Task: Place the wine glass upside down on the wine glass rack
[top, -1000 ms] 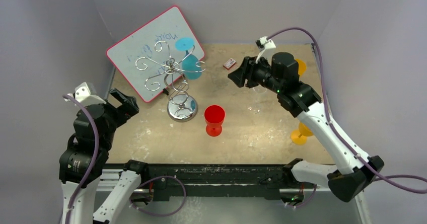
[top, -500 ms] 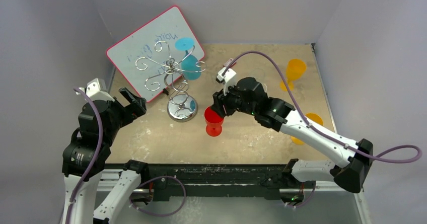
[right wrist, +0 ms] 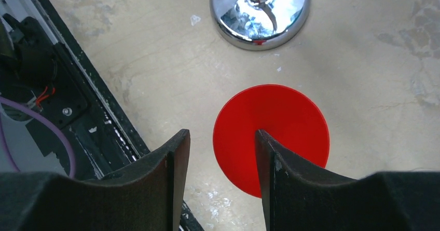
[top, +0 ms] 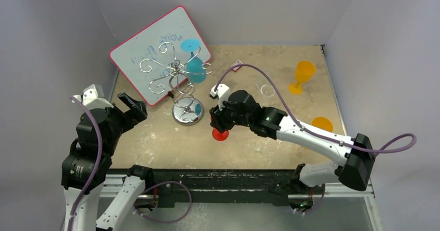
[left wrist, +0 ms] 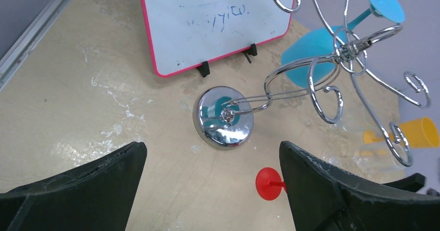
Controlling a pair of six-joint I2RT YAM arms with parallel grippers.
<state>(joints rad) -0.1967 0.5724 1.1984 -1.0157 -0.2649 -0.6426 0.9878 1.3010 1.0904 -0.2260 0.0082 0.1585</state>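
Observation:
The red wine glass [top: 220, 134] stands on the table in front of the rack; only its foot shows under my right gripper [top: 217, 122]. From the right wrist it is a red disc [right wrist: 280, 127] below the jaws, partly behind the right finger [right wrist: 290, 184]. My right gripper [right wrist: 222, 136] is open just above it, gripping nothing. The wine glass rack [top: 179, 78], silver wire scrolls on a shiny round base [top: 188, 112], carries a teal glass [top: 196, 68] hung upside down. My left gripper [top: 132, 106] is wide open left of the rack, facing its base [left wrist: 223, 118] and the red foot [left wrist: 270, 183].
A pink-framed whiteboard [top: 150, 46] leans behind the rack. An orange glass [top: 302, 75] stands at the back right, another orange one [top: 322, 123] beside the right arm, and a clear glass [top: 267, 90] is behind it. The table's black front rail [right wrist: 78, 101] is close.
The right arm has swung from the back right leftwards and down over the red glass, covering its bowl. The left arm has hardly moved.

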